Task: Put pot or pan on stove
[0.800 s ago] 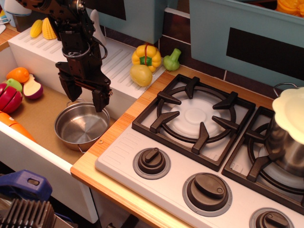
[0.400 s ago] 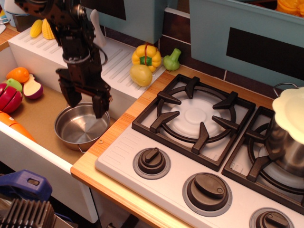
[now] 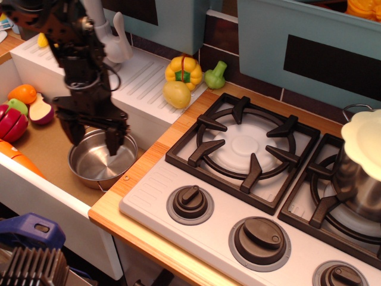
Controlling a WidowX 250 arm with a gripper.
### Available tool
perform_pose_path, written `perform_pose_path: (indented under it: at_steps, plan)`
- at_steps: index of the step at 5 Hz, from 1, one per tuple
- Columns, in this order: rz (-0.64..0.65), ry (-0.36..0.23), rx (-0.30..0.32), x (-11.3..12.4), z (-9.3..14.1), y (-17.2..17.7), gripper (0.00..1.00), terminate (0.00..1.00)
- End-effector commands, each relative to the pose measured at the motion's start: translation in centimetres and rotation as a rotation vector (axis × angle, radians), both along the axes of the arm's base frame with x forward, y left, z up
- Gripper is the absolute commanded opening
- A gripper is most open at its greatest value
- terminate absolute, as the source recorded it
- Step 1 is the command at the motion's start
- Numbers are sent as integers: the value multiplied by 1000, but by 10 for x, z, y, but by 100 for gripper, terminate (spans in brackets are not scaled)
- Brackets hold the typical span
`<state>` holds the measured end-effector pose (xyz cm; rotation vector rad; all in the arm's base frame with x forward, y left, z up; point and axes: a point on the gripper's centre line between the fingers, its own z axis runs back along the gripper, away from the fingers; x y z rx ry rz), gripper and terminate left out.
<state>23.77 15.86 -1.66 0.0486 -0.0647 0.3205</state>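
The small shallow steel pot (image 3: 102, 170) sits lidless on the brown floor of the sink basin, left of the stove. The stove (image 3: 156, 192) has a light grey top, black grates and dark knobs; its left burner (image 3: 244, 145) is bare. My black gripper (image 3: 93, 145) is open and hangs low over the pot's back left part. Its right finger (image 3: 114, 143) is above the pot's opening, and its left finger (image 3: 73, 132) is at the back left rim. It holds nothing.
A taller steel pot with a cream lid (image 3: 362, 156) stands on the right burner. A yellow pepper (image 3: 183, 70), a potato (image 3: 177, 93) and a green vegetable (image 3: 215, 74) lie on the drainboard. Toy fruit (image 3: 18, 113) lies at the basin's left. A white faucet (image 3: 116, 37) stands behind.
My gripper has moved left and down, from above the pot's back right rim to low over its back left part. It stays open. The pot has not moved.
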Motion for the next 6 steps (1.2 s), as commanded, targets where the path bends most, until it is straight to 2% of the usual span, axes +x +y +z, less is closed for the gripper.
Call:
perform_pose_path:
  at_steps: [1, 2, 3, 5, 6]
  plan:
    - [71, -34, 49, -7, 9, 36, 100, 0]
    - [81, -71, 56, -14, -10, 51, 100, 0]
    - [115, -54, 33, -10, -23, 53, 100, 0]
    - [149, -103, 2, -9, -51, 43, 100, 0]
    - [164, -109, -10, -5, -57, 36, 0, 0]
